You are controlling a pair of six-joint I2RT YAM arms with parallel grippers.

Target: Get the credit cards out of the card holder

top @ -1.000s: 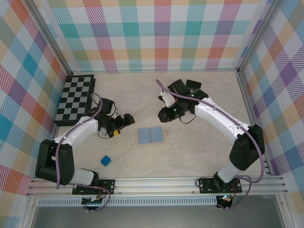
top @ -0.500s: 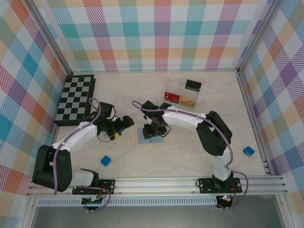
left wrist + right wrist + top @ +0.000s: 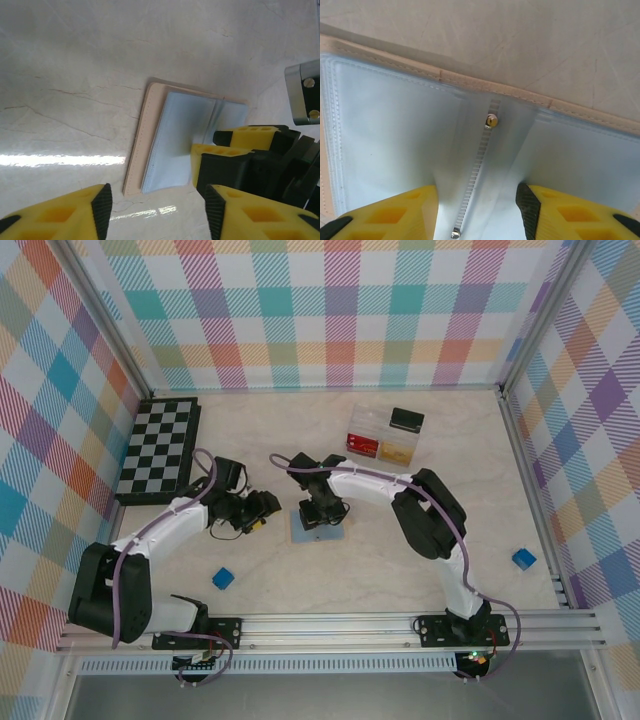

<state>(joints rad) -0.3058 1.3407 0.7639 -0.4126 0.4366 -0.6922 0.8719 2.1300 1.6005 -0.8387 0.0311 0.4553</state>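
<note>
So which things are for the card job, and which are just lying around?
For the job: card holder, open flat; right hand over it; left hand beside it; red card and dark card in the clear box.
Lying about: chessboard; near blue cube; far-right blue cube.

The wallet (image 3: 303, 533) lies open on the table (image 3: 400, 540), blue lining up. The right gripper (image 3: 320, 519) is down over its middle. The left gripper (image 3: 267, 506) sits just beside its left edge. A chessboard (image 3: 158, 448) lies far left and a clear box (image 3: 385, 435) at the back. Two blue cubes (image 3: 222, 579) (image 3: 523, 559) lie well apart.
</note>
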